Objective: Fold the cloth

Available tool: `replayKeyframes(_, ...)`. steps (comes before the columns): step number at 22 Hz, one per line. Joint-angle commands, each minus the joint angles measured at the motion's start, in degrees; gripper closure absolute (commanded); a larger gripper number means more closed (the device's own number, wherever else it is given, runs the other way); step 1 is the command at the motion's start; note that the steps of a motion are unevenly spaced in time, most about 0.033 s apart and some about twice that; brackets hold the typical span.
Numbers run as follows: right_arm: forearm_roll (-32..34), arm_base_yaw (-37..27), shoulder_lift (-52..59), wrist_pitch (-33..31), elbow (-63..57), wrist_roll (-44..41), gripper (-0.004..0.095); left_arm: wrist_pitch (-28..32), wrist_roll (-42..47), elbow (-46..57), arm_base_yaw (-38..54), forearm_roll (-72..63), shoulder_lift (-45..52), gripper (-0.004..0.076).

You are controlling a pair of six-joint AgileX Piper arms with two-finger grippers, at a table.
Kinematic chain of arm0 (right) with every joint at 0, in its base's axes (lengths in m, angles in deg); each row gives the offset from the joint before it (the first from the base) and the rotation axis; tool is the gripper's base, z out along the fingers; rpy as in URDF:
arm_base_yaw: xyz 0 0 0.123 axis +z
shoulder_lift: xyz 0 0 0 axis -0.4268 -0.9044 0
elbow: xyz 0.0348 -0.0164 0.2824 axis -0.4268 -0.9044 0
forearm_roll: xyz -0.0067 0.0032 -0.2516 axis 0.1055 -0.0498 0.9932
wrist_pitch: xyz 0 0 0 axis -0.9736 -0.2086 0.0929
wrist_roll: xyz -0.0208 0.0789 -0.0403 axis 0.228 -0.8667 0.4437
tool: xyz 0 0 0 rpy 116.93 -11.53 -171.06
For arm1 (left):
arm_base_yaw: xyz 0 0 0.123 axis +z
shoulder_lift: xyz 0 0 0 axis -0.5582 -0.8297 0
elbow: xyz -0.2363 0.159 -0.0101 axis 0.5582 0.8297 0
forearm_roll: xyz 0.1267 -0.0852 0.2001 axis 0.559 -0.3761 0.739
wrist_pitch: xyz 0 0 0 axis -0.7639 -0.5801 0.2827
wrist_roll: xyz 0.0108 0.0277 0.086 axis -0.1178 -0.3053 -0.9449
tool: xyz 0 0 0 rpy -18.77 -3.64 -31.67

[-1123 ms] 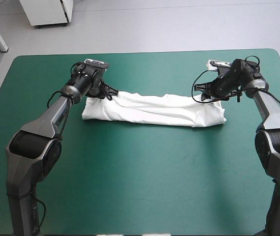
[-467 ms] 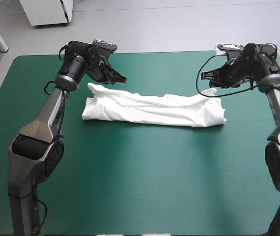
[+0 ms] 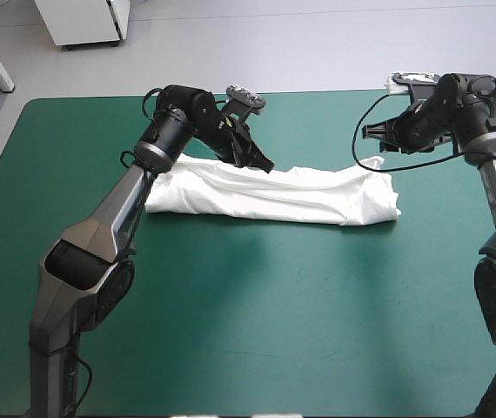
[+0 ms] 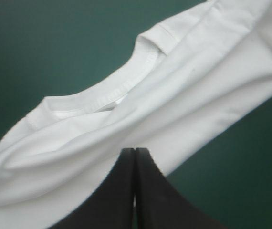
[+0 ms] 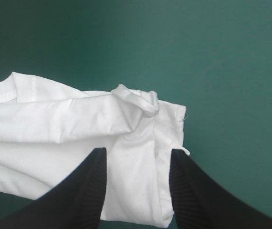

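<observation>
The left gripper (image 3: 261, 163) hangs over the far edge of the T-shirt (image 3: 300, 193), left of its middle and by the collar (image 4: 102, 98). Its fingers are pressed into one point, with no cloth caught that I can see. The T-shirt lies as a long folded band on the far half of the table (image 3: 274, 331), its long axis left to right. The right gripper (image 3: 374, 139) hovers over the band's right end, fingers spread, a curled corner (image 5: 136, 100) just ahead. Each arm is nearer its own end. No container in sight.

Bright, even light from above, soft shadow along the near edge of the T-shirt (image 3: 274, 193), teal-green cover (image 3: 257, 331) dimmer in wrist views
</observation>
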Motion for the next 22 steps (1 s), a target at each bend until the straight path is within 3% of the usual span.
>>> replayKeyframes(1,-0.16,-0.41,3.55,1.63,1.81,0.00,0.0507,-1.68,-0.31,-1.73,-1.77,-2.73,1.06,0.0746)
replayKeyframes(7,-1.84,-2.45,3.55,1.63,1.81,0.00,0.0507,-1.59,0.56,-1.73,-2.85,-3.41,-3.47,0.0746)
replayKeyframes(13,-8.42,-8.76,3.55,2.05,1.81,0.42,0.0507,-0.82,1.72,-1.73,-2.85,-1.41,-8.22,0.0746)
replayKeyframes(19,-11.68,-9.57,2.02,2.11,1.27,0.63,0.0502,-1.95,2.12,-1.73,-2.85,-2.62,-11.94,0.0746)
replayKeyframes(22,-20.22,-9.57,-0.68,-0.49,-4.99,4.31,0.0350,-1.95,2.26,-1.73,-2.85,-3.38,-11.94,0.0746)
